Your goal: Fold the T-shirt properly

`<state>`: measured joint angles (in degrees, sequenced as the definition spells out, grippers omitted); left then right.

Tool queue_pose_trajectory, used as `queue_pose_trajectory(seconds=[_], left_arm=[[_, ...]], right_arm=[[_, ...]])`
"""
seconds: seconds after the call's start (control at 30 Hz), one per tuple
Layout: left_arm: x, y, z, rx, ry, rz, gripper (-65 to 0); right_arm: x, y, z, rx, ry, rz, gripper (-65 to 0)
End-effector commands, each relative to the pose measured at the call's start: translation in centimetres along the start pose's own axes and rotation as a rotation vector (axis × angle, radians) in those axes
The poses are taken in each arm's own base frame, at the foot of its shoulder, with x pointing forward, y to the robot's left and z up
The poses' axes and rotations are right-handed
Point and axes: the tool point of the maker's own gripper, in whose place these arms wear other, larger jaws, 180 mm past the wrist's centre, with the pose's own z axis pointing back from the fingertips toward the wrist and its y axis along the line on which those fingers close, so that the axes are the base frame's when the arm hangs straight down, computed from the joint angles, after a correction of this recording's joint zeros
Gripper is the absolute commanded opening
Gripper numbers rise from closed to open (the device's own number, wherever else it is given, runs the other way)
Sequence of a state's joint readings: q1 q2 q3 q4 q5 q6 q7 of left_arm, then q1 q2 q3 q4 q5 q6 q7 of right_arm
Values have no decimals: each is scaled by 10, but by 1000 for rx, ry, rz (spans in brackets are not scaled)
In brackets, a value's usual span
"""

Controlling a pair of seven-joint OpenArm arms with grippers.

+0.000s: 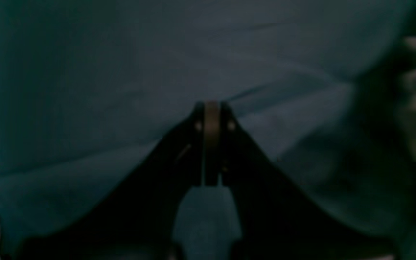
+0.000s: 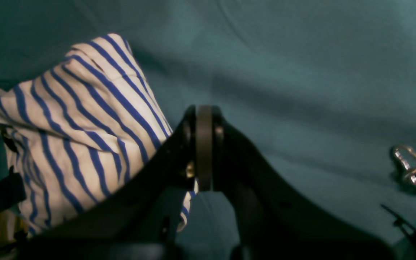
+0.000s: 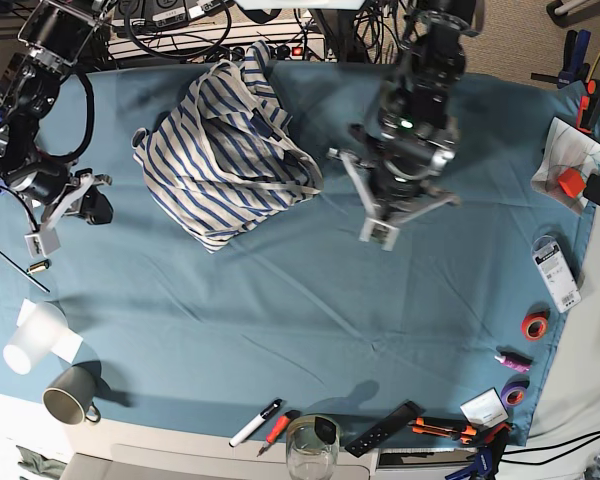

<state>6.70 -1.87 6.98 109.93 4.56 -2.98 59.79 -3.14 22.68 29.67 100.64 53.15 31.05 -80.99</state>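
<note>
Black gripper fingers (image 2: 204, 144) are seen closest in the right wrist view, pressed together with nothing between them. The right gripper (image 3: 42, 238) is kept at the left edge of the base view, well apart from the T-shirt (image 3: 225, 160). The T-shirt, white with thin blue stripes, is bunched in a heap in the upper left of the base view, on the teal table cloth (image 3: 280, 330). The left gripper (image 3: 380, 232) is held over the cloth near the middle, just right of the heap, and its fingers (image 1: 212, 122) are clenched on nothing too. A white cup (image 3: 30, 340) and a grey mug (image 3: 68, 398) are found at the lower left. Marker pens (image 3: 255, 422) and a glass (image 3: 313, 450) are lined along the bottom edge.
</note>
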Motion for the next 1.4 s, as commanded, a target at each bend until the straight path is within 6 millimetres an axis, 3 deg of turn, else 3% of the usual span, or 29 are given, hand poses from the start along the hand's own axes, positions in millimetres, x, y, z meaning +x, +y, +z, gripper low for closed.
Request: queue_pose_trajectory(seconds=[0.0, 0.2, 0.47, 0.73, 0.97, 1.2, 1.37], left_arm=[[7, 11, 4, 6, -33, 21, -650], [-36, 60, 16, 52, 55, 69, -650], [-56, 80, 65, 68, 21, 133, -650], [-94, 68, 86, 20, 93, 159, -650], [-145, 53, 100, -11, 259, 175, -650], [-201, 34, 127, -36, 412, 200, -650], [-226, 24, 145, -50, 452, 212, -650]], right_arm=[[10, -1, 6, -5, -33, 18, -650], [-17, 1, 7, -2, 28, 7, -650], [-47, 33, 28, 17, 91, 107, -650], [-94, 61, 41, 50, 186, 101, -650], [-128, 80, 61, 66, 281, 121, -650], [-190, 79, 89, 38, 479, 96, -650], [-229, 74, 113, 7, 628, 134, -650]])
